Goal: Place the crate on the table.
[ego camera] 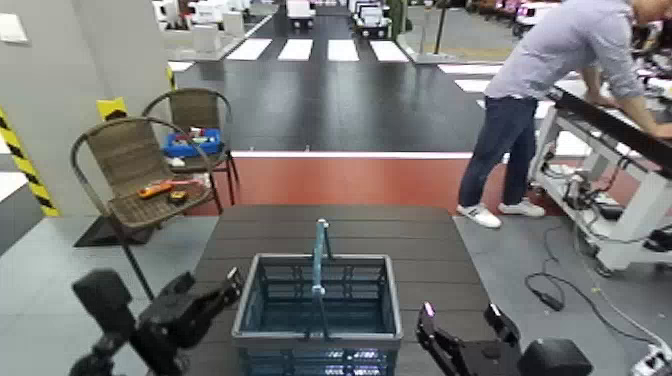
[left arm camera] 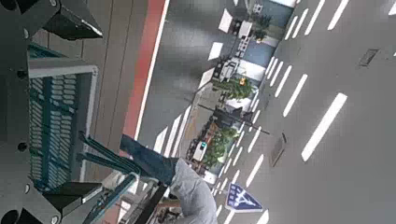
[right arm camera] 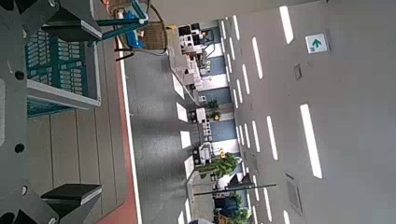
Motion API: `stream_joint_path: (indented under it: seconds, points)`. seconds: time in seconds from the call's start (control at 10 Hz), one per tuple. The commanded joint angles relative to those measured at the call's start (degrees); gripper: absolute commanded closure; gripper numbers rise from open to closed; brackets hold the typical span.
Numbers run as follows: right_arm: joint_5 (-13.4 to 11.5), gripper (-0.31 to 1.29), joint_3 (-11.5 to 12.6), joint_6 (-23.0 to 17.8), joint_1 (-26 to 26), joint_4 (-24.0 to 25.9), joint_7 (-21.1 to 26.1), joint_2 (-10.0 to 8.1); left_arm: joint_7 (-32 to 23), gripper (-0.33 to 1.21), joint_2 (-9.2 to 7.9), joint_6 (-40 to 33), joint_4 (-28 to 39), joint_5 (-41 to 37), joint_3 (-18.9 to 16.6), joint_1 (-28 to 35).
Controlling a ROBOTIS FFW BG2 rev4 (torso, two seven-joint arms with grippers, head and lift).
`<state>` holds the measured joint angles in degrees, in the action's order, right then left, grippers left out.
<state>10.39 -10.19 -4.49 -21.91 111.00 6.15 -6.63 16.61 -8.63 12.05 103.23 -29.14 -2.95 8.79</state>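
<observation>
The teal-blue crate with its grey rim and upright centre handle stands on the dark slatted table, near the front edge. My left gripper is open, close beside the crate's left side and apart from it. My right gripper is open to the crate's right, with a gap between them. In the left wrist view the crate lies beyond the spread fingers. In the right wrist view the crate shows past one finger.
Two brown wicker chairs stand at the table's far left. One holds a small blue bin and the other an orange tool. A person bends over a white workbench at the right, with cables on the floor.
</observation>
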Motion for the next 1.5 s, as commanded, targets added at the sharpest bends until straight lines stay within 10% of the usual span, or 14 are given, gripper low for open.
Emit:
stream_joint_path:
  seconds: [0.1, 1.5]
  points:
    - [0.1, 0.15, 0.3, -0.3, -0.2, -0.1, 0.0, -0.05, -1.9, 0.14, 2.21, -11.3, -0.1, 5.9, 0.8, 7.0]
    - [0.1, 0.15, 0.4, -0.2, -0.6, 0.0, 0.1, 0.04, -6.8, 0.14, 2.65, -23.9, 1.2, 15.7, 2.9, 15.0]
